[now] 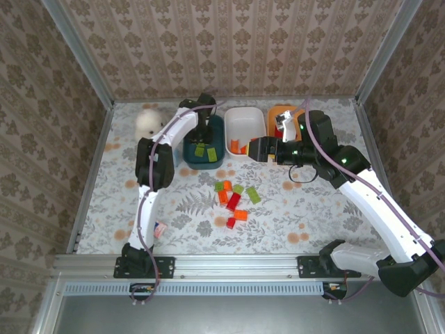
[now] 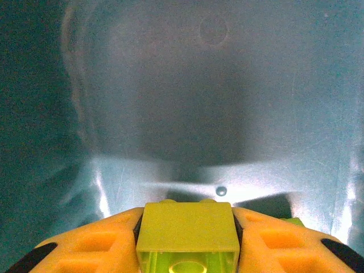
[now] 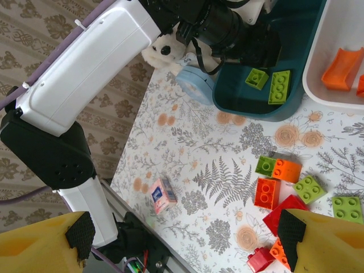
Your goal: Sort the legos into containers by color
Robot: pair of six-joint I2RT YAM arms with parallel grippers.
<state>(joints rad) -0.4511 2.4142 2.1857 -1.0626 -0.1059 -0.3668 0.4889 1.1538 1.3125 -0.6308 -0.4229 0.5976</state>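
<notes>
L claw [image 2: 187,220] is down inside the teal tub [image 2: 199,85], clamped on a green brick [image 2: 187,233]; both pads look to touch its sides. That tub is leftmost of three in a row by the tabletop's [image 1: 139,209] far edge, w/ the white tub [image 1: 245,115] next and the orange tub [image 1: 272,110] at the right. Two green bricks [image 3: 270,84] already lie in it, so the colour match is right.

Step in hand, I'd say: the drop. You're well below the rim, so part the pads fully & let it fall. Don't drag sideways, as the brick may cling to one pad. Then lift straight up till clear of the rim before swinging away, or you could hook the wall & shift the tub.

R claw [image 3: 185,230] hangs wide apart & empty, close to the white tub's near rim, about midway across the tabletop. The loose pile [image 1: 233,198] of red, orange & green bricks sits mid-tabletop, just nearer you. The arms are crowded round the tubs, so send R for a pick only once L is out. The white tub holds orange pieces; can't tell what's in the orange tub.
</notes>
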